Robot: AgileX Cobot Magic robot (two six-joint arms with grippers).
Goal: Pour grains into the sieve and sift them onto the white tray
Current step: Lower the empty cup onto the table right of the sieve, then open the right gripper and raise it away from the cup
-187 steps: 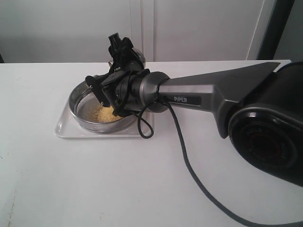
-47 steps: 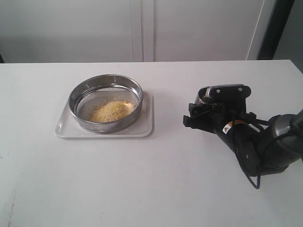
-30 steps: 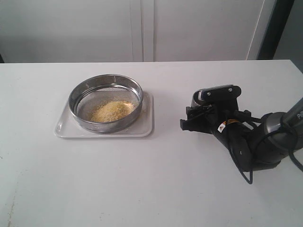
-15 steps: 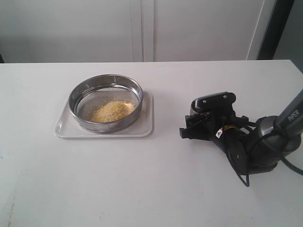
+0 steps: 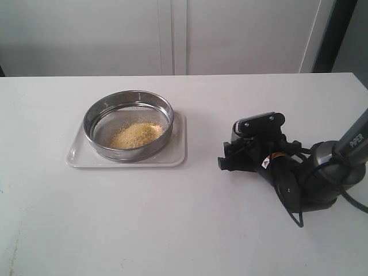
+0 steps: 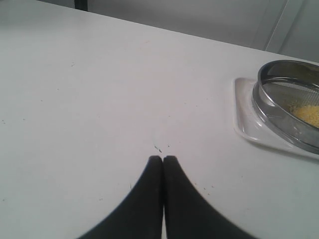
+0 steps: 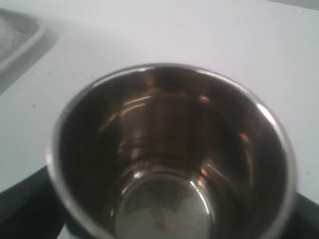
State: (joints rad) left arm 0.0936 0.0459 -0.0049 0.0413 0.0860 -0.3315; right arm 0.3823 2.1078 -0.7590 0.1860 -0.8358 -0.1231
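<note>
The sieve (image 5: 129, 125), with grains (image 5: 137, 134) heaped inside, sat on the white tray (image 5: 77, 155) on the tabletop (image 5: 172, 218); the left claw (image 6: 163, 160) was pressed together, empty, while the right claw (image 5: 233, 152) flanked a steel cup (image 7: 169, 149), grip unclear.

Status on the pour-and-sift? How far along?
Done: grains are piled in the sieve on the white tray; the cup looks empty. In hand: the cup sits in the right gripper, right of the tray; grip or release unclear. To do: sifting; left gripper is shut over the table, off the sieve.
</note>
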